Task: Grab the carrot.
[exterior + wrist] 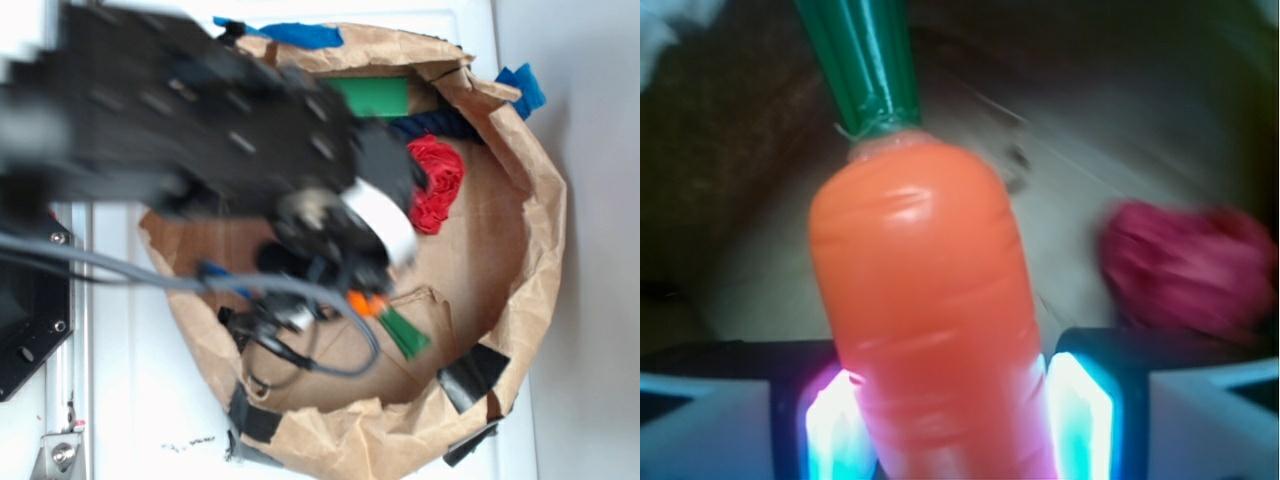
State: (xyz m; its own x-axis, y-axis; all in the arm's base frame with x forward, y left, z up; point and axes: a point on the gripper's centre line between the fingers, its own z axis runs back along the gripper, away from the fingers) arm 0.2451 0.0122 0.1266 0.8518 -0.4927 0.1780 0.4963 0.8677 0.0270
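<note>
The carrot (925,320) is smooth, glossy and orange, with a dark green stem (860,60) pointing away from me. In the wrist view it fills the gap between my two lit pads, touching the left pad (835,425) and the right pad (1080,415). My gripper (950,420) is shut on its narrow end. In the exterior view my gripper (355,290) is low inside the paper bag, with only a bit of the carrot's orange (366,303) and its green stem (405,333) sticking out to the lower right.
A crumpled red paper ball (437,183) lies to the right inside the brown paper bag (540,200), and also shows in the wrist view (1185,265). A green block (375,97) and a dark blue rope (440,125) lie at the bag's far side. Grey cables (300,345) hang below the arm.
</note>
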